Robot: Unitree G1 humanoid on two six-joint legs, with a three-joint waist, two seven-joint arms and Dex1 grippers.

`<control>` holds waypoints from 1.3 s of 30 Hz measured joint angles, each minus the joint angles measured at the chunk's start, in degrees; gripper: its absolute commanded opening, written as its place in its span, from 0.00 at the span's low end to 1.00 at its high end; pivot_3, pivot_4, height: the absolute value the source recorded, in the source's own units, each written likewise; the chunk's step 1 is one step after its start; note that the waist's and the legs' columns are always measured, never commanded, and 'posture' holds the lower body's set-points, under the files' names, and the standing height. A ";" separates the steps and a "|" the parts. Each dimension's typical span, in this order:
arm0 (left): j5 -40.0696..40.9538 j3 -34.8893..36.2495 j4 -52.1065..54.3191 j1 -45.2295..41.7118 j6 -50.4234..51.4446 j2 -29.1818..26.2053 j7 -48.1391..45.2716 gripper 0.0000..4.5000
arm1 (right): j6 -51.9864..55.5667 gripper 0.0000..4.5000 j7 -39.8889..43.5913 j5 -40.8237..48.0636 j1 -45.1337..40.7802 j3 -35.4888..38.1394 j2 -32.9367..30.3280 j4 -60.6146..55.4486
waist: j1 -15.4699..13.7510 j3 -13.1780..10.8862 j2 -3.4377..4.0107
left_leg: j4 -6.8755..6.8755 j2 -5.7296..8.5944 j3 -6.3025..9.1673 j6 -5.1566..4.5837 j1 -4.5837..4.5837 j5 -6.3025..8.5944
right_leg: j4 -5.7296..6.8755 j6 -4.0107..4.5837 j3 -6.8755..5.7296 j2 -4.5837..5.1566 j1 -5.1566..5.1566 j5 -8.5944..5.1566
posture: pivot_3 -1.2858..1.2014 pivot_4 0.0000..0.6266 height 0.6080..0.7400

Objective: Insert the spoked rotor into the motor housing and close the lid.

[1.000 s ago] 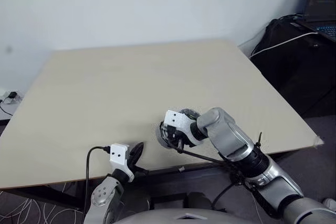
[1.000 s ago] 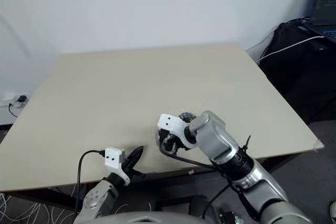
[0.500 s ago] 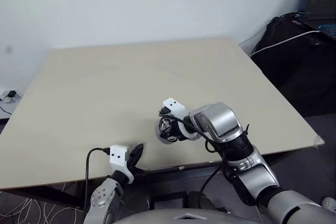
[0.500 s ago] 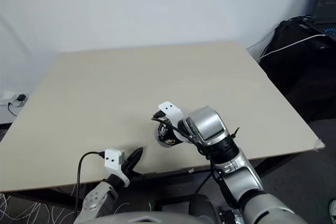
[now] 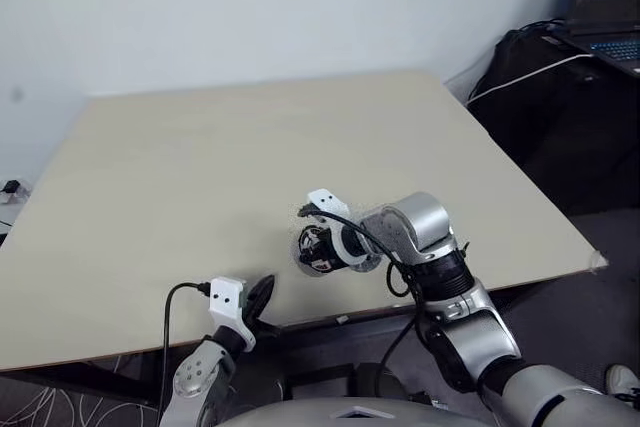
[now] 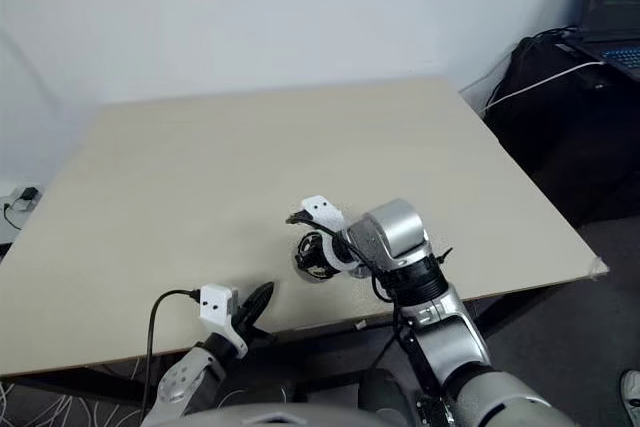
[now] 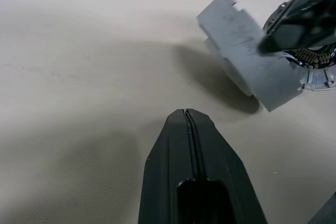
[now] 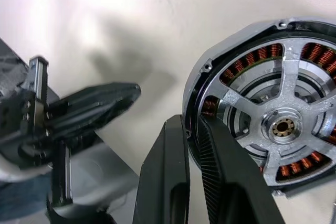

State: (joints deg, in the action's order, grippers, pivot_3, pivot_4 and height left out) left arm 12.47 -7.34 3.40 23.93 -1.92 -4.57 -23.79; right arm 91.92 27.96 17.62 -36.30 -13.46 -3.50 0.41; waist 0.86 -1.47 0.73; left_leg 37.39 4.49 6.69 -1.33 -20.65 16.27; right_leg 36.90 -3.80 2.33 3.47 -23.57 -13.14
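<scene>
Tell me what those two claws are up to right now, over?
Left claw shut, empty, at the table's near edge. Right claw pinching the motor housing rim, spoked rotor seated inside. Nothing in the way.

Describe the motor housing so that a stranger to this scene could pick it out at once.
On the beige table, look near the front edge, where the right end effector pinches a rim. There is the motor housing: a round silver part with a ring of copper windings behind spokes. The closed left end effector nearby is white with black fingers.
</scene>
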 measured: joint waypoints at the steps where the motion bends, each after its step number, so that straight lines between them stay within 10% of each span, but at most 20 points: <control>1: 0.00 -0.01 0.00 0.07 0.01 0.02 0.00 0.00 | 0.00 0.01 -1.17 0.07 -0.15 0.57 0.95 0.96 | 0.03 0.03 0.03 | 0.00 0.00 0.00 0.00 0.00 0.00 | 0.00 0.00 0.00 -0.01 0.00 0.00 | 0.52 0.00 1.00; 5: -0.01 -0.02 0.00 0.21 0.05 0.06 0.01 0.00 | -0.01 0.01 -4.10 0.35 -0.55 1.86 3.20 2.91 | 0.16 0.10 0.10 | 0.00 0.00 -0.01 0.00 0.01 0.00 | 0.00 0.00 0.00 -0.06 0.01 0.00 | 0.52 0.00 1.00; 16: -0.01 -0.03 0.05 0.28 0.36 -0.06 0.02 0.00 | -3.15 0.79 -7.38 1.07 -2.84 7.04 10.59 7.64 | 0.43 0.22 0.18 | 0.00 0.03 0.01 0.00 0.03 -0.02 | 0.03 -0.01 -0.01 -0.07 0.04 0.01 | 0.52 0.00 1.00; 19: -0.01 -0.01 0.05 0.21 0.42 -0.12 0.01 0.00 | -3.31 0.79 -7.22 3.42 -2.83 10.44 10.94 5.45 | 0.45 0.22 0.20 | 0.00 0.04 0.00 0.00 0.03 -0.02 | 0.03 -0.02 0.00 -0.07 0.02 0.02 | 0.52 0.00 1.00; 25: 0.00 -0.02 0.06 -0.22 0.48 -0.28 -0.06 0.00 | -19.57 0.45 -8.25 2.03 -2.73 6.74 7.87 -7.25 | 0.88 0.24 0.28 | -0.03 0.01 0.00 0.00 0.04 -0.02 | 0.02 -0.03 -0.01 -0.09 0.03 0.01 | 0.52 0.00 1.00; 31: 0.00 0.12 0.10 0.08 0.33 -0.89 -0.28 0.00 | -45.06 0.00 -9.74 -12.34 6.95 -2.61 -11.41 -12.15 | -0.18 0.39 0.00 | 0.06 0.15 -0.09 -0.09 0.06 -0.02 | -0.09 -0.13 0.04 0.03 0.15 0.06 | 0.52 0.00 1.00; 39: 0.44 0.01 0.23 0.00 0.55 -1.62 -1.42 0.00 | -52.57 0.00 -11.69 -17.69 20.83 1.76 -18.80 -14.36 | -0.27 0.34 -0.04 | 0.10 -0.04 -0.12 -0.09 0.09 -0.06 | -0.04 -0.41 0.06 -0.12 0.50 -0.14 | 0.52 0.00 1.00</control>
State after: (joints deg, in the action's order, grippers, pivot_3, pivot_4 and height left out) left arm 12.91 -7.33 3.63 23.93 -1.37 -6.20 -25.21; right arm 39.35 16.27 -0.06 -15.47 -11.71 -22.30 -13.95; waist 0.60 -1.12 0.69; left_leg 37.49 4.45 6.57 -1.42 -20.57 16.21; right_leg 36.85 -4.21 2.39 3.35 -23.07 -13.28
